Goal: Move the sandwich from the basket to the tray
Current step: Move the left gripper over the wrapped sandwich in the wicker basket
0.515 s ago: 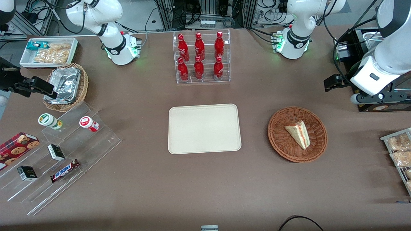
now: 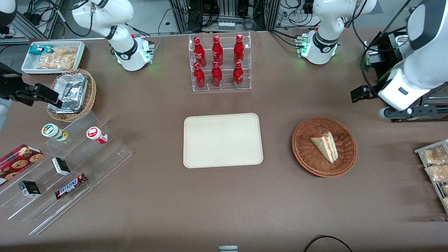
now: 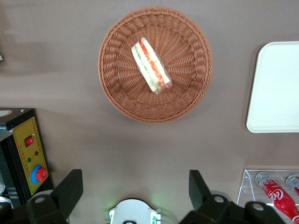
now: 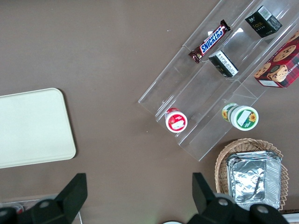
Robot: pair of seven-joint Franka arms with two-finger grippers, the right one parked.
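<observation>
The sandwich (image 2: 325, 146) (image 3: 150, 65), a pale wedge with a red and green filling stripe, lies in the round reddish-brown basket (image 2: 305, 154) (image 3: 117, 88). The cream tray (image 2: 223, 140) (image 3: 276, 88) lies flat and bare beside the basket, toward the parked arm's end. My left gripper (image 3: 134, 186) hangs high over bare table, open wide with nothing between its black fingers (image 3: 70, 186). It is farther from the front camera than the basket and well apart from it. Its white wrist (image 2: 402, 91) shows at the working arm's end of the table.
A clear rack of red bottles (image 2: 219, 63) stands farther from the front camera than the tray. A black and yellow control box (image 3: 29, 156) sits beside the gripper. A rack of snack packets (image 2: 435, 164) lies at the working arm's table edge. Stepped acrylic shelves (image 2: 63, 168) hold snacks toward the parked arm's end.
The left arm's wrist has shifted slightly. The sandwich, basket and tray have not moved.
</observation>
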